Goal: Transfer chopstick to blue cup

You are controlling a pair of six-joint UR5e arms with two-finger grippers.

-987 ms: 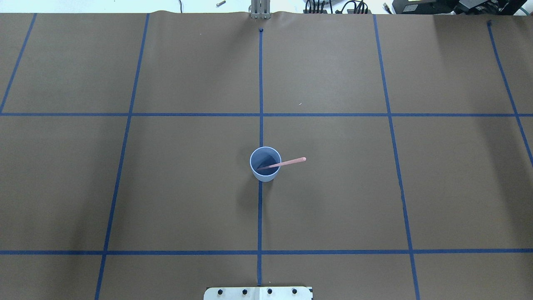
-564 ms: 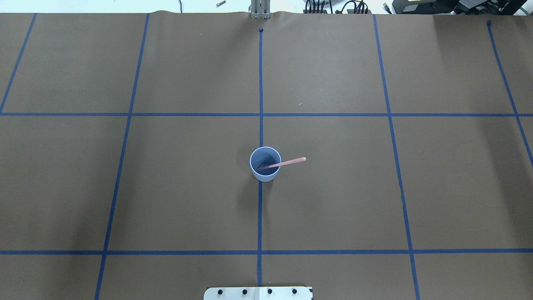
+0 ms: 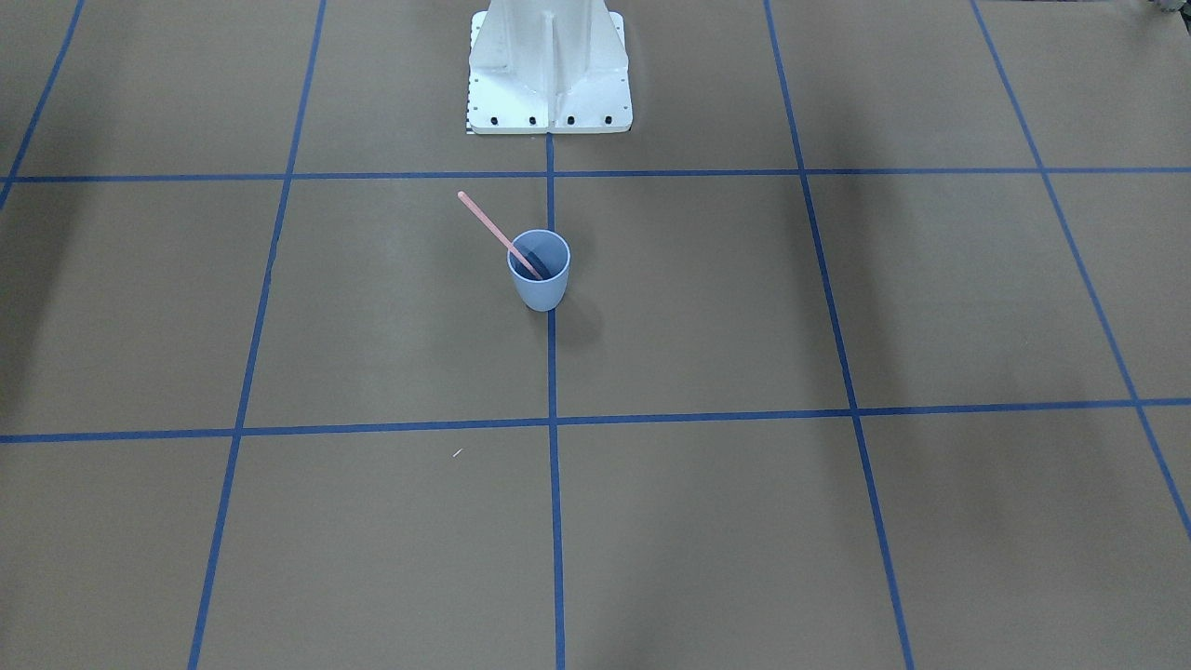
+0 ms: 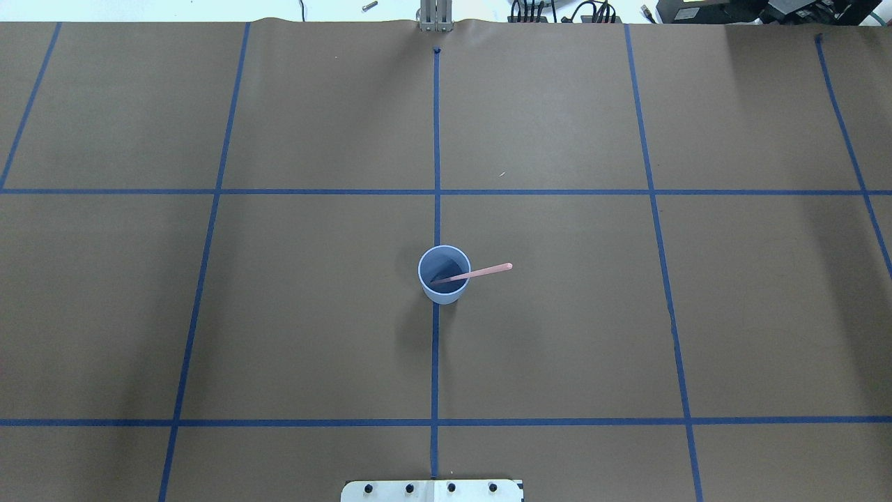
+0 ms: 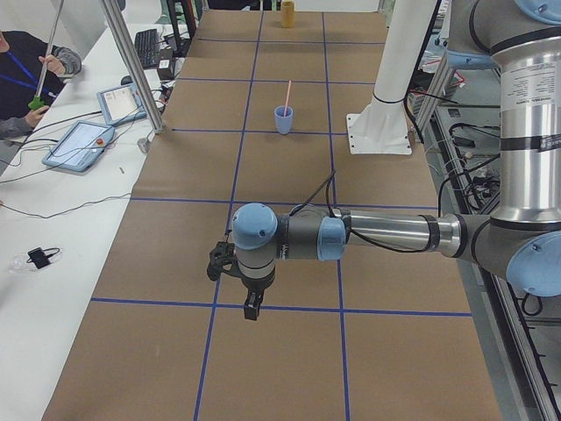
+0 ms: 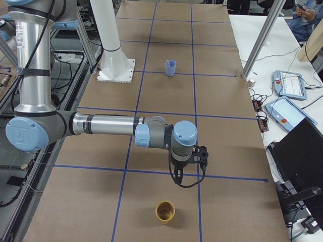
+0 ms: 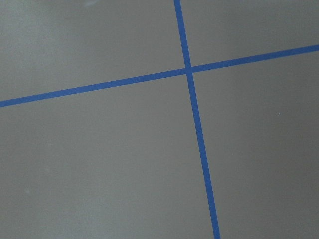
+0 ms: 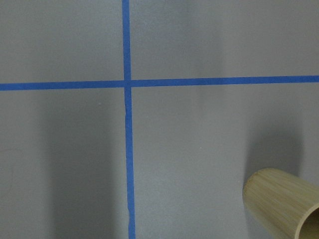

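The blue cup (image 4: 444, 295) stands upright at the middle of the table on the centre tape line. The pale pink chopstick (image 4: 484, 272) stands in it, tip at the cup's bottom, leaning over the rim toward the robot's right. Both also show in the front view, cup (image 3: 540, 290) and chopstick (image 3: 486, 221). The left gripper (image 5: 252, 307) hangs high over the table far to the left, and the right gripper (image 6: 179, 179) far to the right. They show only in the side views, so I cannot tell whether they are open or shut.
A bamboo cup (image 6: 165, 211) stands near the table's right end, close to the right gripper, and shows in the right wrist view (image 8: 284, 201). The white robot base (image 3: 549, 65) stands behind the blue cup. Operators and tablets are along the far side.
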